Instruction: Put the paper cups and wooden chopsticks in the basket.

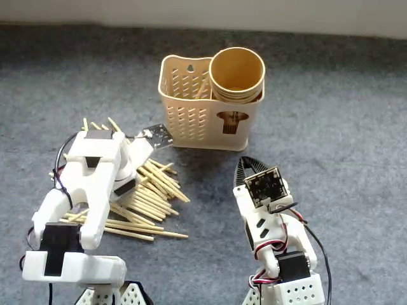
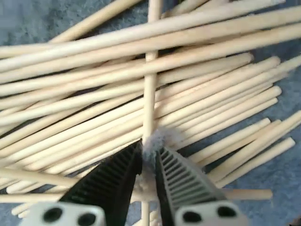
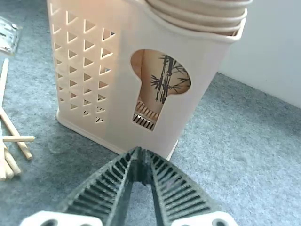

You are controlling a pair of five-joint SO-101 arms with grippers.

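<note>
Surface: grey carpet (image 1: 356, 140).
Basket (image 1: 191, 121): far centre, upright.
Cups (image 1: 236, 70): stacked in basket, right side.
Chopsticks (image 1: 152, 190): loose pile, near left, on carpet.
Left gripper (image 2: 149, 151): over pile, pinching one chopstick (image 2: 149, 89).
Right gripper (image 3: 139, 157): pressed together, empty, just near of basket.

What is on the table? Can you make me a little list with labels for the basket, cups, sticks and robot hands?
basket: standing upright on the grey table
paper cups: stacked inside the basket
chopsticks: loose pile on the table, outside the basket
left gripper: down at the pile, shut on one chopstick
right gripper: shut, holding nothing, just in front of the basket
</note>
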